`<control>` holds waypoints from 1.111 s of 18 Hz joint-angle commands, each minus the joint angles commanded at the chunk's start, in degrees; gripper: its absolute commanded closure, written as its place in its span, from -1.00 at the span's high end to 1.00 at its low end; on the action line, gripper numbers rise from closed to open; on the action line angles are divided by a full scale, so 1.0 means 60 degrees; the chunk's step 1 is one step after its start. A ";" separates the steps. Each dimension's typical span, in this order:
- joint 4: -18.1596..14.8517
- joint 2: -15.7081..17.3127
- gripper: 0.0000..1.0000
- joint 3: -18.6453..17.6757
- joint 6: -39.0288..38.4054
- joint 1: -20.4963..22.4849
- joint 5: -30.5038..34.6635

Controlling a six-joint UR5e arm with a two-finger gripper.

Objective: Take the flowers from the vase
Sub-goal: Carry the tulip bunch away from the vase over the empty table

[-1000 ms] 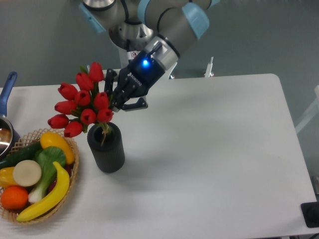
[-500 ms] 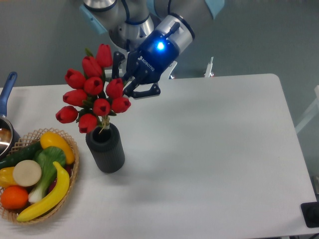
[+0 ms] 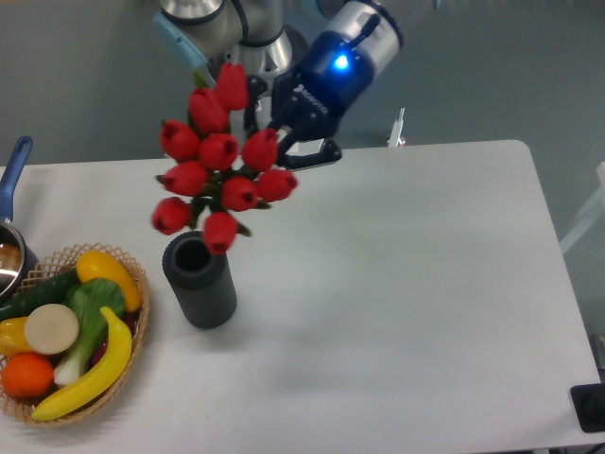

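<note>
The flowers [image 3: 219, 165], a bunch of red tulip buds with green leaves, hang in the air above and just right of the vase's mouth, clear of it. My gripper [image 3: 279, 142] is shut on the bunch from its right side; the dark fingers are partly hidden behind the buds. The vase [image 3: 199, 281], a dark ribbed cylinder, stands upright on the white table with its mouth open and nothing showing in it. The stems' lower ends are hidden behind the lowest buds.
A woven basket [image 3: 132, 326] at the front left holds a banana [image 3: 90, 374], an orange [image 3: 25, 375] and vegetables. A pot with a blue handle [image 3: 13, 170] sits at the left edge. The white table [image 3: 406, 284] stretches to the right.
The gripper has risen and moved right with the flowers. The stems were in the vase a second ago; now the bunch is wholly out and above it. The vase stayed in place.
</note>
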 joint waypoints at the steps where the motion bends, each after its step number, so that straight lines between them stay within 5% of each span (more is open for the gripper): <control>1: 0.0015 -0.0175 -1.00 0.0029 0.0512 0.0015 0.0174; 7: -0.0102 -0.0528 -1.00 0.0425 0.2138 0.0161 0.4799; 11: -0.0161 -0.0543 -1.00 0.0191 0.3198 0.0833 0.5683; 15: -0.0117 -0.1537 -1.00 0.0380 0.3898 0.1611 0.5960; 20: -0.0219 -0.2007 -1.00 0.0747 0.4297 0.1247 0.8477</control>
